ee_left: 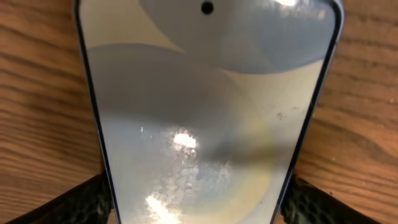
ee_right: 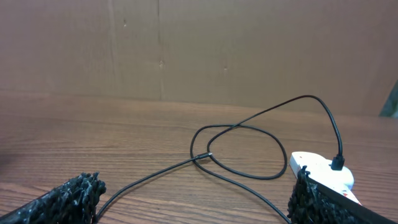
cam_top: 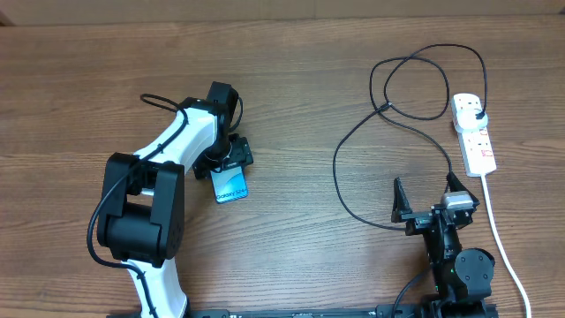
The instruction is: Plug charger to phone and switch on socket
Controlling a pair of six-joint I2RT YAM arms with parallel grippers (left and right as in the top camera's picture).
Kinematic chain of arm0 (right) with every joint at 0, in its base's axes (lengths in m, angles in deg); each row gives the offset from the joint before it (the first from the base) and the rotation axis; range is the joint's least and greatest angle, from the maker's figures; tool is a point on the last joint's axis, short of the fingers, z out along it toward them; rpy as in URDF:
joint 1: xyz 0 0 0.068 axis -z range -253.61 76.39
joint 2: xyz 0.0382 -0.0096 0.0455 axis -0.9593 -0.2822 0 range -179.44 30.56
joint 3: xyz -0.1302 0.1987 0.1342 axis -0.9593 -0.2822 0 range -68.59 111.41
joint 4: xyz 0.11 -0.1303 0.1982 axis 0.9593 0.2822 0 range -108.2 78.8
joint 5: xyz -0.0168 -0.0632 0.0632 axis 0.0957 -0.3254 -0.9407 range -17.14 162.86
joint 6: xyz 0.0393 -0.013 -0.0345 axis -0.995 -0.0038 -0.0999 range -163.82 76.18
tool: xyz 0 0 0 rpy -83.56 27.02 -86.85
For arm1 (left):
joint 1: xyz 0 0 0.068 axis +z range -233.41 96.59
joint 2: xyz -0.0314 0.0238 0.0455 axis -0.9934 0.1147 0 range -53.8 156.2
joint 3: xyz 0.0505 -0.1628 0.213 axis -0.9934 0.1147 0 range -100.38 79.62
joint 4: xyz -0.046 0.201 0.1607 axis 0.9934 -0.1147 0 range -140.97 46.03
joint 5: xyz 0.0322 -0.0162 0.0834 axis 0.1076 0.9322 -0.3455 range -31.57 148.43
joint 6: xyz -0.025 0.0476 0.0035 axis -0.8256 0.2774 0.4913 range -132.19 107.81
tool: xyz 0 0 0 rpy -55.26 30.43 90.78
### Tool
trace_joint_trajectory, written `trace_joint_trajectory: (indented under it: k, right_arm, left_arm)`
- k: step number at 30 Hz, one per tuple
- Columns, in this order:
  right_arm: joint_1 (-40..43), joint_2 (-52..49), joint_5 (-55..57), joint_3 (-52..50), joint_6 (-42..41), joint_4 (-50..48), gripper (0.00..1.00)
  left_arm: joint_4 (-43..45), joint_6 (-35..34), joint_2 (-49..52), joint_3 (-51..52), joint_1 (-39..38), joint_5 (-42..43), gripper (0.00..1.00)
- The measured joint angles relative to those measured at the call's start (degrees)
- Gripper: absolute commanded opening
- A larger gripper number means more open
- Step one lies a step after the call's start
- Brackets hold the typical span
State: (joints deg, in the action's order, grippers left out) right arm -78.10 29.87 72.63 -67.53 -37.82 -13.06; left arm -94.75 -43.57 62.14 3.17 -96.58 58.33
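You were opening left gripper [cam_top: 226, 170] around phone on table, right gripper [cam_top: 429, 196] gaped empty; charger [cam_top: 335, 164] was plugged into socket [cam_top: 478, 143], its tip well apart from phone.

Wood-grain table [cam_top: 291, 97], plain brown wall [ee_right: 186, 43]

In the overhead view the phone [cam_top: 230, 185] shows small pale lettering on its blue screen, reading "Galaxy S24"; the red marks on the socket [cam_top: 474, 132] are too small to read
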Motion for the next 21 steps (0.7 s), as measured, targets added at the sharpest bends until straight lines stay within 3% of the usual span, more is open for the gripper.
trace_joint_trajectory:
  k: [5,21]
  right_arm:
    - [-0.02,0.00,0.04,0.00,0.02,-0.02,1.00]
    - [-0.02,0.00,0.02,0.00,0.02,0.00,1.00]
  left_arm:
    - [0.81,0.22,0.00,0.02,0.02,-0.46,0.99]
    - [6.08,4.35,-2.47,4.96,0.07,-0.83,0.95]
